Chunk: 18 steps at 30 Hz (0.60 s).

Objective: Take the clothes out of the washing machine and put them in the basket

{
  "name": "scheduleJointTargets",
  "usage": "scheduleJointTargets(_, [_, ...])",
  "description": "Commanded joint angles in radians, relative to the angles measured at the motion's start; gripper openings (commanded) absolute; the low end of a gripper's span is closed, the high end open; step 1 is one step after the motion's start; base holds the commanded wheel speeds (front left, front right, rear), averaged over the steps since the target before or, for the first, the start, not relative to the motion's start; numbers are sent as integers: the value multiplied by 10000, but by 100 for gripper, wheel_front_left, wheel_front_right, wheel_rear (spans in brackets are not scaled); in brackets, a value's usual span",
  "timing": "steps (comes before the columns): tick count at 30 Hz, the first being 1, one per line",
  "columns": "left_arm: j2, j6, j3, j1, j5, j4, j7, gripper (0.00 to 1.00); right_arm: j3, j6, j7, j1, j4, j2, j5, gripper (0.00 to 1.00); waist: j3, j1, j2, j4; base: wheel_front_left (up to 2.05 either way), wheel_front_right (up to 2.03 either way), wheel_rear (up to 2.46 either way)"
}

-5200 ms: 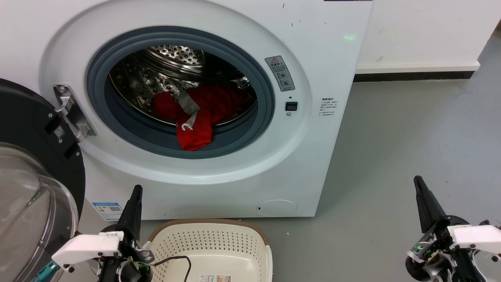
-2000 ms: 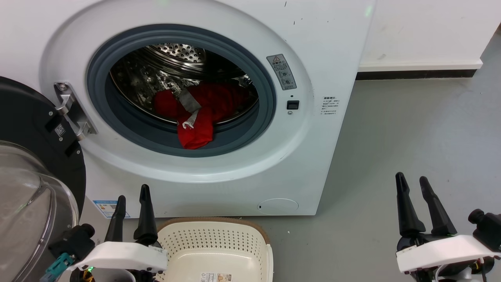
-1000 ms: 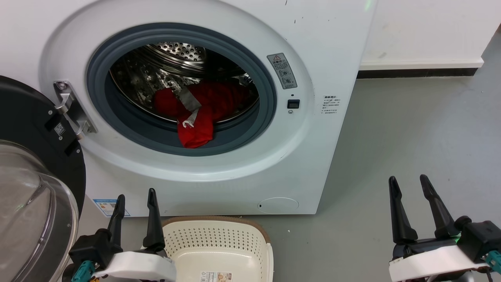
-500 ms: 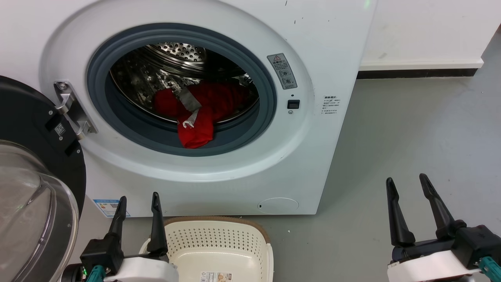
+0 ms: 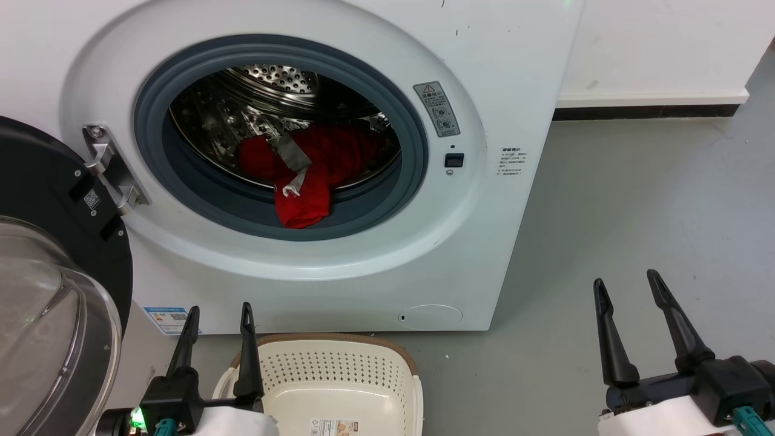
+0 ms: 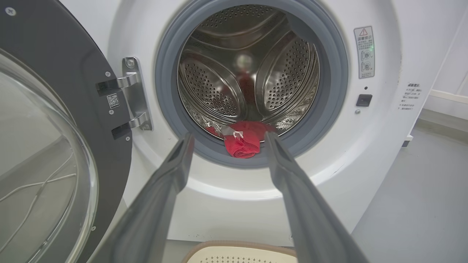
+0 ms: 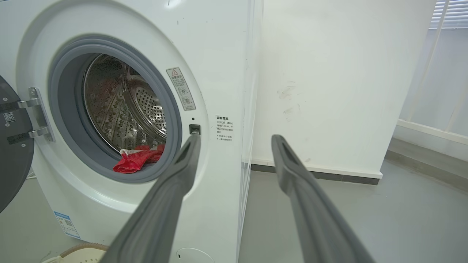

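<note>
The clothes (image 5: 306,175) are a red heap inside the washing machine (image 5: 478,254), at the bottom of its shiny drum (image 5: 242,115). One red end hangs out over the grey rubber ring (image 5: 412,181). A grey patch and a small white bit show on top of the heap.

The left gripper (image 5: 220,309) is wide open and holds nothing. Its two dark fingers point at the round hole. In the left wrist view the red heap sits right between their tips, farther ahead and not touching them. The basket (image 5: 339,375) is low down, just beside these fingers on their right. The glass door (image 5: 54,303) stands open on their left.

The right gripper (image 5: 625,277) is wide open too and holds nothing. It is well apart from the clothes, which lie ahead and to its left. The grey floor (image 5: 636,200) is ahead of it.
</note>
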Motion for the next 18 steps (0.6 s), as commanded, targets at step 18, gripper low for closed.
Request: scheduleJointTargets(18, [25,34,44,169,167,150,-125,100,-136,-7,-111,200,233,11,10,100,-32,0,0,-12,0,0,0])
